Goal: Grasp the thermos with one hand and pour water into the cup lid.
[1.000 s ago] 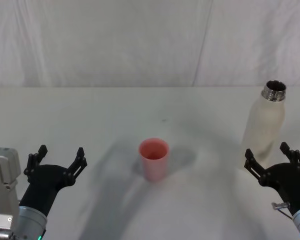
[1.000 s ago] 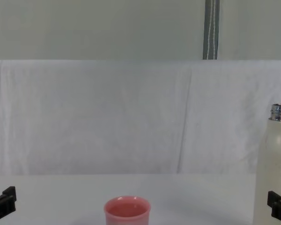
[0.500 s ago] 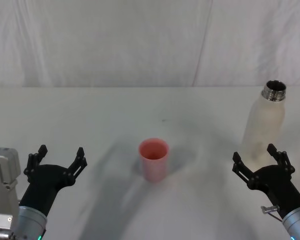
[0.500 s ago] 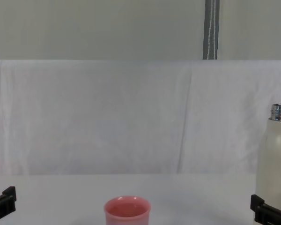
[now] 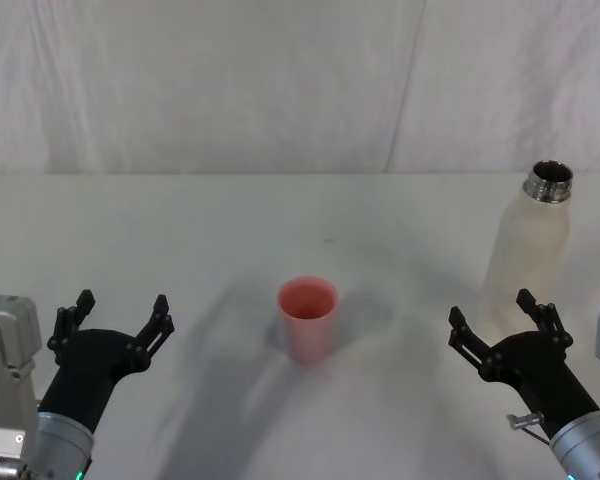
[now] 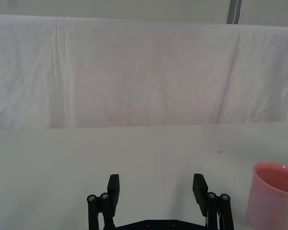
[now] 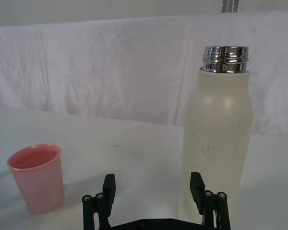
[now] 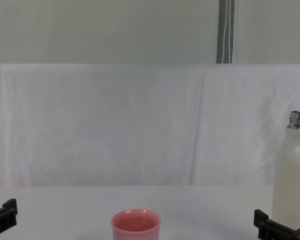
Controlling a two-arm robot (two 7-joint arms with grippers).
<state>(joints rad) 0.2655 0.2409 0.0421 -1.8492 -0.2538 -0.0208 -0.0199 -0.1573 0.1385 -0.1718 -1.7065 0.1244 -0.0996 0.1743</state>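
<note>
The cream-white thermos [image 5: 528, 248] stands upright at the table's right, its steel neck uncapped; I also see the thermos [image 7: 218, 139] in the right wrist view and the thermos [image 8: 292, 175] in the chest view. The pink cup lid [image 5: 307, 318] sits upright mid-table, also the cup lid [image 8: 135, 225] and the cup lid [image 7: 36, 176]. My right gripper [image 5: 493, 322] is open, just in front of the thermos and slightly to its left, touching nothing. My left gripper [image 5: 116, 313] is open at the near left, well left of the cup lid [image 6: 272, 195]. No water is visible.
A white cloth [image 5: 180, 220] rises as a backdrop [image 5: 280, 80] behind the table. A grey post [image 8: 225, 31] stands beyond the backdrop. Bare tabletop lies between the cup lid and the thermos.
My right gripper has shifted leftward across the front of the thermos. The left gripper, cup lid and thermos have not moved.
</note>
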